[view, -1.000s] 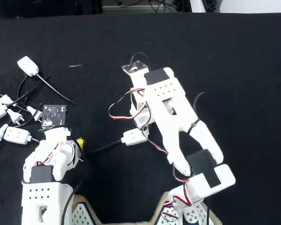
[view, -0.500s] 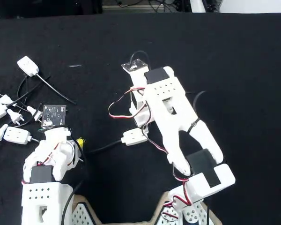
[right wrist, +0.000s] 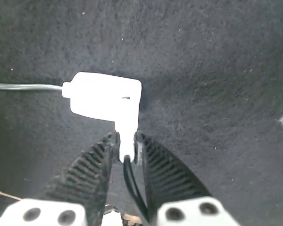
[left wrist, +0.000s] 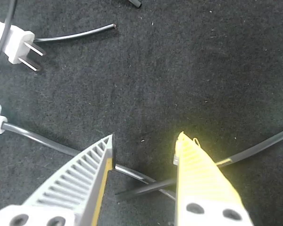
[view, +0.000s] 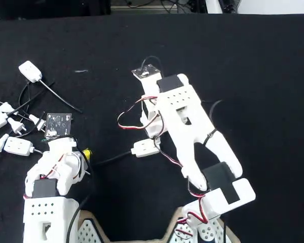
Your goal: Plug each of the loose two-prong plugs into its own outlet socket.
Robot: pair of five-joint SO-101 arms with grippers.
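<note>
The right pincer [right wrist: 126, 143] is clamped narrow on the neck of a white plug [right wrist: 127, 127], which butts against a white outlet socket [right wrist: 104, 98] lying near the middle of the black surface [right wrist: 217, 70]. No prongs show between the two, so the plug looks pushed home. Over the last second almost nothing has moved: from above, the right arm has shifted only a trace and the socket lies where it lay. That stillness suggests this pairing is seated or under a last press, with letting go the likely next call. The left pincer [left wrist: 144, 150] hangs wide apart and empty above crossing black cables [left wrist: 141, 181], unmoved as well. A loose plug [left wrist: 19, 44] with bare prongs lies near it, and a spare socket [view: 17, 146] waits at the surface's left side, so most of the job appears to remain.
</note>
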